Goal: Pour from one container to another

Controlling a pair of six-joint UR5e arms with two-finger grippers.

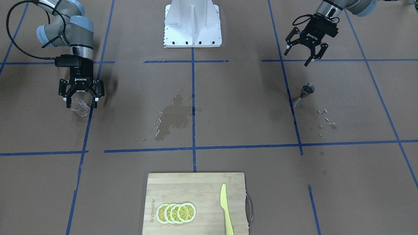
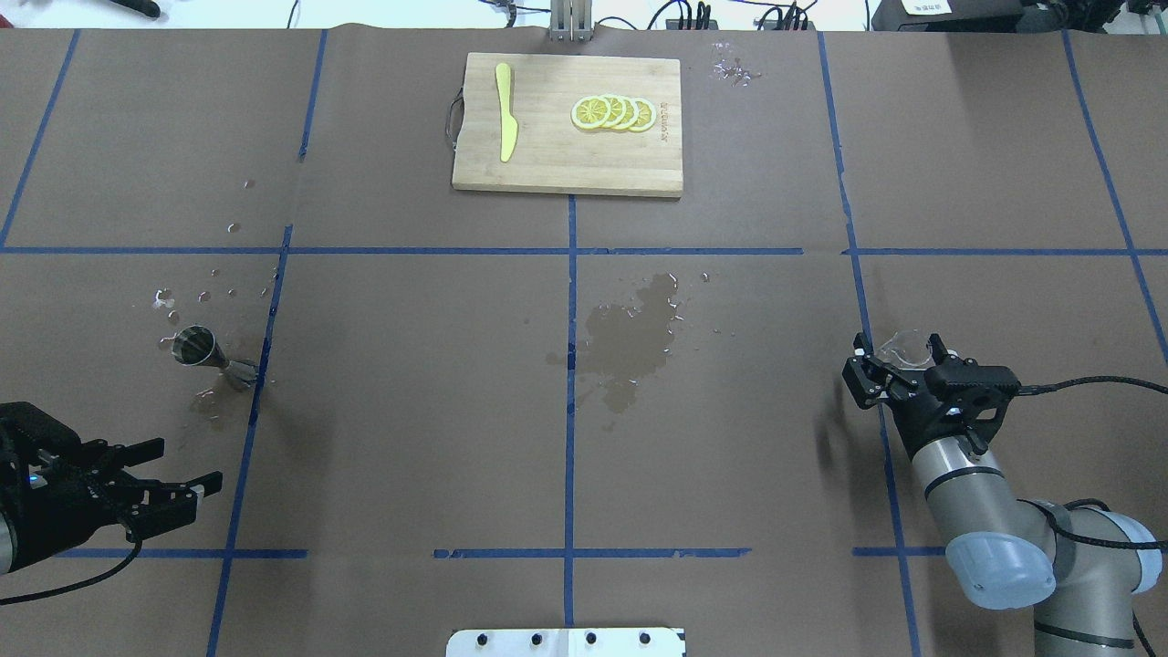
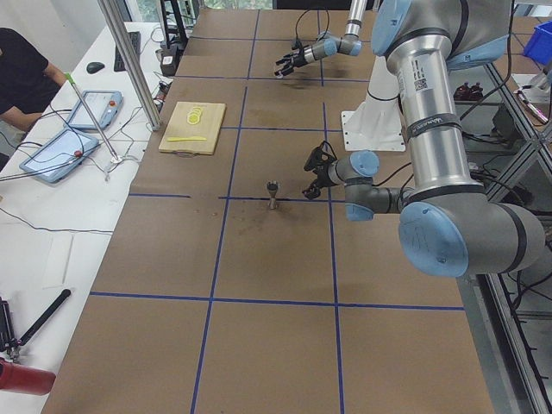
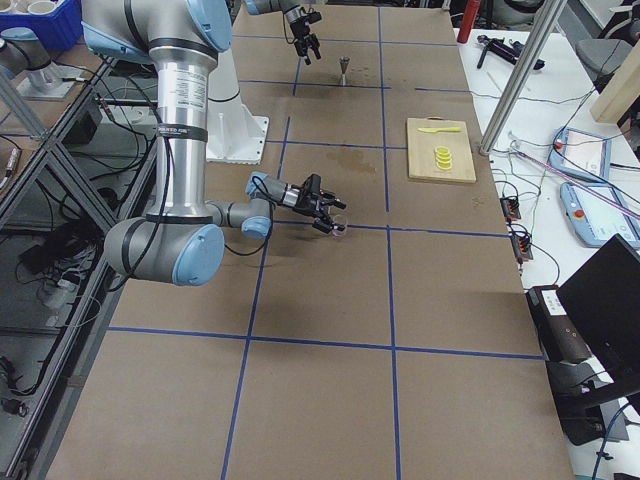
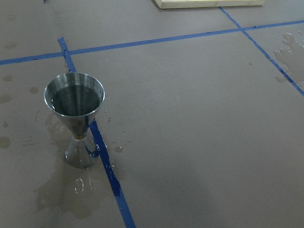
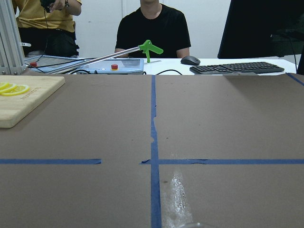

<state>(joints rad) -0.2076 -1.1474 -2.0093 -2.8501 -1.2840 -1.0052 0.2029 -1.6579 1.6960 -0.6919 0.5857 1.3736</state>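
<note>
**Glass cup standing far from the jigger on a wet table**

A brown paper-covered table (image 2: 730,456) marked into squares by blue tape lines (image 2: 571,383) fills the scene, with a dark wet patch (image 2: 634,342) at its centre serving as the landmark. Beyond the patch, on the side away from the robot, lies a wooden cutting board (image 2: 566,164) carrying a row of lemon slices (image 2: 613,113) and a yellow knife (image 2: 505,123). On the robot's side of the patch stands the white robot base (image 1: 192,24).

Well off to the patch's left, the metal jigger (image 2: 212,351) stands upright on a tape line, ringed by small droplets (image 2: 196,294) and a damp stain; the left wrist view shows liquid in its upper cone. The left gripper (image 2: 178,470) hovers near the jigger on the robot's side, apart from it, fingers spread wide and holding nothing.

Well off to the patch's right, the right gripper (image 1: 81,98) is open around the clear glass cup (image 1: 79,107), which stands between its fingers on the table, beside a tape line.
</note>
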